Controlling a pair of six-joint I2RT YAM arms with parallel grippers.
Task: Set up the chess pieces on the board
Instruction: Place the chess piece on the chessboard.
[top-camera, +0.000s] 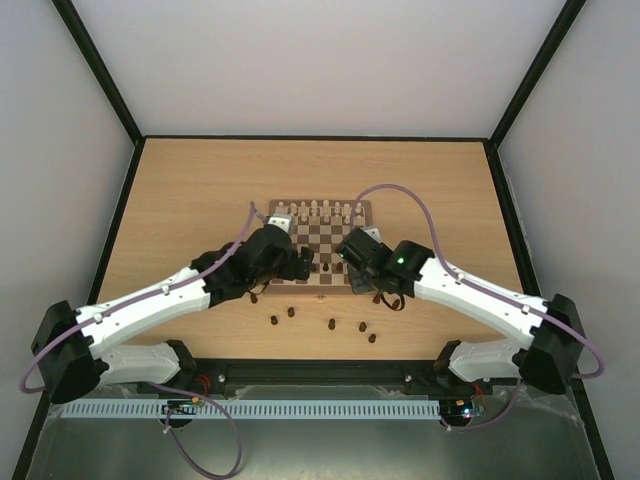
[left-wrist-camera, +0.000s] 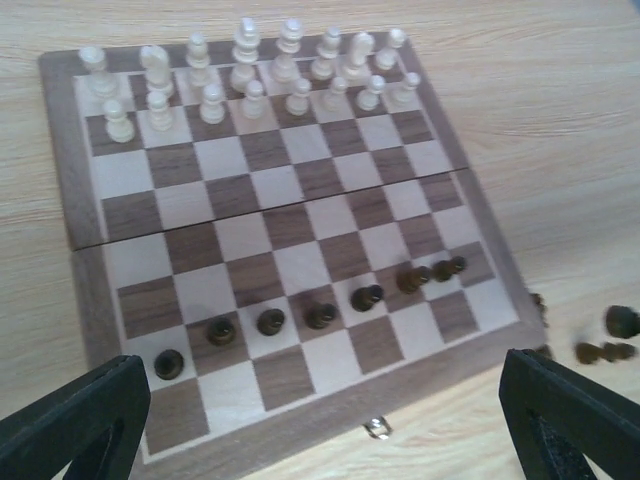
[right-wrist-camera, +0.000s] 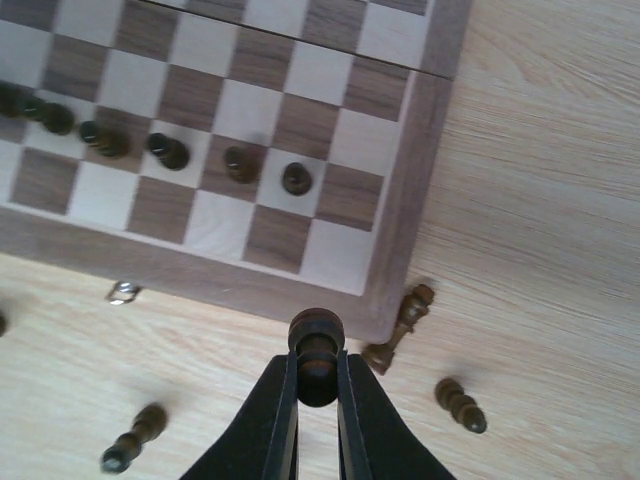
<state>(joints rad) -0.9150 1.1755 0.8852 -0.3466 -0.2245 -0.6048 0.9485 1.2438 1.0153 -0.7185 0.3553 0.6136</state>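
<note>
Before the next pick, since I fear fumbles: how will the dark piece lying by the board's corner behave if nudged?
The lying piece is turned and round-based, so it would probably roll in an arc on the smooth table. It looks small and wooden, so likely light and stiff. Its narrow stem may slip from a pinch.

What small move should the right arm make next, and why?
Probably carry the right gripper, shut on a dark brown wooden chess piece, forward over the checkered wooden board: it hangs at the near border, and the nearest row of squares looks empty.

No readable text — none anywhere
</note>
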